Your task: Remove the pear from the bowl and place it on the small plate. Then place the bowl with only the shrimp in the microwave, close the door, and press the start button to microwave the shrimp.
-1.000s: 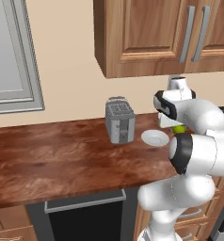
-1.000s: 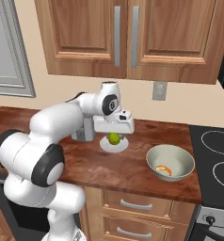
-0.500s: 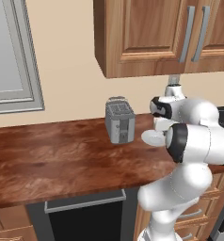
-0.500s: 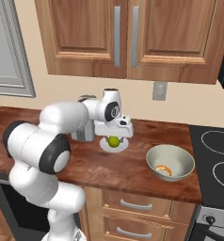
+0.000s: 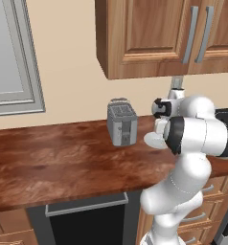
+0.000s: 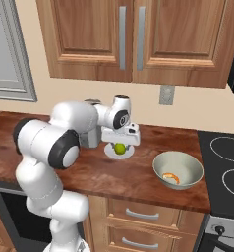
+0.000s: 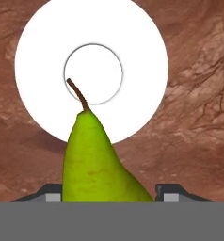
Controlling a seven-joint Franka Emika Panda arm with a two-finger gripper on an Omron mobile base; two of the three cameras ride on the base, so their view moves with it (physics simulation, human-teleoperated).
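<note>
The pear hangs over the small plate, ready to go down.

In the right base view, the grey toaster (image 6: 91, 133) stands left of middle on the brown bench (image 6: 138, 172). Just right of it, the gripper (image 6: 120, 145) hangs over the small plate (image 6: 110, 152) at the middle of the frame, and the bowl (image 6: 178, 170) with the orange shrimp (image 6: 171, 177) sits at the lower right, well apart. In the hand view, the fingers (image 7: 52, 194) stand partly open at the bottom edge with the pear (image 7: 97, 162) held between them. The pear is smooth and yellow-green, fat end by the fingers, thin end and brown stem pointing up the frame toward the plate's middle ring. The plate lies straight past the pear's tip, so I think the next move is a short drop and then letting go.
</note>
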